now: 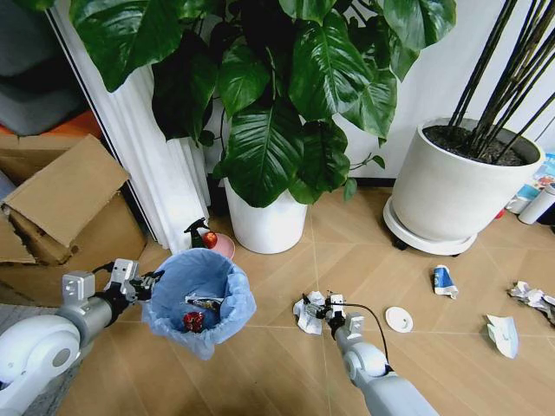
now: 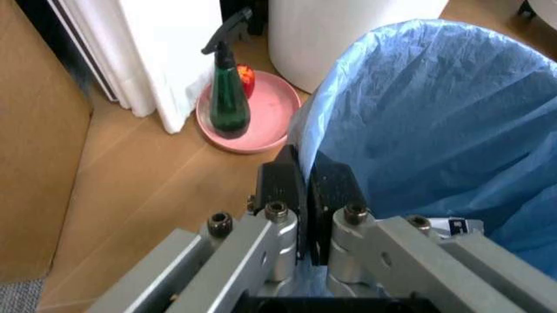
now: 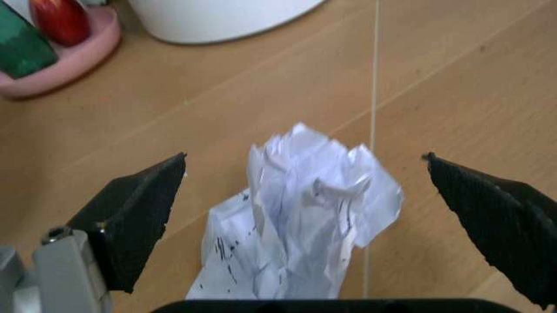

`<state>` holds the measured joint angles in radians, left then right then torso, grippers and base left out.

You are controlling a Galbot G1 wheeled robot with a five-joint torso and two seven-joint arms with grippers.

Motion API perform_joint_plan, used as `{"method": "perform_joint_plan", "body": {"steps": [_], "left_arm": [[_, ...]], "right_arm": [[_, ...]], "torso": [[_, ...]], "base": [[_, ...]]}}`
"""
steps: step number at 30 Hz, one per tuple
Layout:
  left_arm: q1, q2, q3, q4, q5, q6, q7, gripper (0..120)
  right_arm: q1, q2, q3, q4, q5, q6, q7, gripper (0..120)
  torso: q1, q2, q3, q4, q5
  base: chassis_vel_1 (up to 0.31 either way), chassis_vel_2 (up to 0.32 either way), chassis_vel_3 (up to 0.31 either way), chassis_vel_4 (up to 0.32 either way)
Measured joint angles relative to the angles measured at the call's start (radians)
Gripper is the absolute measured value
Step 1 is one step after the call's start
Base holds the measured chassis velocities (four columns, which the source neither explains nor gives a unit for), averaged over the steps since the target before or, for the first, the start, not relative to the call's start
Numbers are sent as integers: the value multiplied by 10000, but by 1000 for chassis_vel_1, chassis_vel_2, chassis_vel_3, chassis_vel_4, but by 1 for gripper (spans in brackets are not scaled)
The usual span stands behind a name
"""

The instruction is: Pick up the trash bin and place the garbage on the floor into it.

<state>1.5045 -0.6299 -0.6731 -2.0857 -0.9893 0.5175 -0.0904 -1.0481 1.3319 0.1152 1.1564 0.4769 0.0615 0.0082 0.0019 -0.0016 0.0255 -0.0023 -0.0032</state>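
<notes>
My left gripper [image 1: 146, 284] is shut on the rim of the trash bin [image 1: 201, 301], a round bin lined with a crinkly light-blue bag [image 2: 435, 124]; its fingers [image 2: 280, 182] pinch the bag's edge. Red and dark wrappers [image 1: 194, 319] lie inside the bin. My right gripper [image 1: 323, 305] stands open over a crumpled white paper [image 3: 304, 215] on the floor [image 1: 286, 364], one finger on each side of it. More garbage lies to the right: a white disc [image 1: 399, 319], a blue-white wrapper [image 1: 444, 281], a white scrap [image 1: 503, 334] and crumpled paper [image 1: 531, 296].
A green spray bottle [image 2: 228, 98] stands on a pink saucer [image 2: 270, 117] behind the bin. A white plant pot [image 1: 265, 224] and a larger white pot [image 1: 451, 191] stand by the wall. Cardboard boxes [image 1: 61, 208] sit at the left.
</notes>
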Motion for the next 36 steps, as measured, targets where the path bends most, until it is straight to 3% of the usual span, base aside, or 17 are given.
{"method": "perform_joint_plan", "body": {"steps": [12, 17, 23, 27, 36], "left_arm": [[-34, 25, -65, -7, -46, 5, -13, 0], [-31, 22, -73, -17, -49, 7, -13, 0], [-53, 32, -71, 0, -52, 8, -9, 0], [-52, 82, -42, 0, -53, 8, 1, 0], [-148, 462, 493, 64, -39, -96, 148, 0]], "right_arm": [[904, 348, -643, -1255, 183, -774, 458, 100], [1212, 427, -801, -1676, 211, -1032, 545, 86], [1309, 343, -1034, -1764, 346, -1282, 586, 59], [1321, 332, -1054, -1764, 389, -1335, 595, 50], [859, -58, -770, -535, 816, -1107, 517, 13]], "torso": [[-1, 0, 0, 1, 0], [-1, 0, 0, 1, 1], [-1, 1, -1, 1, 0], [-1, 2, -1, 0, 0], [-1, 2, -1, 3, 2]], "base": [[0, 0, 0, 0], [0, 0, 0, 0], [0, 0, 0, 0], [0, 0, 0, 0], [0, 0, 0, 0]]}}
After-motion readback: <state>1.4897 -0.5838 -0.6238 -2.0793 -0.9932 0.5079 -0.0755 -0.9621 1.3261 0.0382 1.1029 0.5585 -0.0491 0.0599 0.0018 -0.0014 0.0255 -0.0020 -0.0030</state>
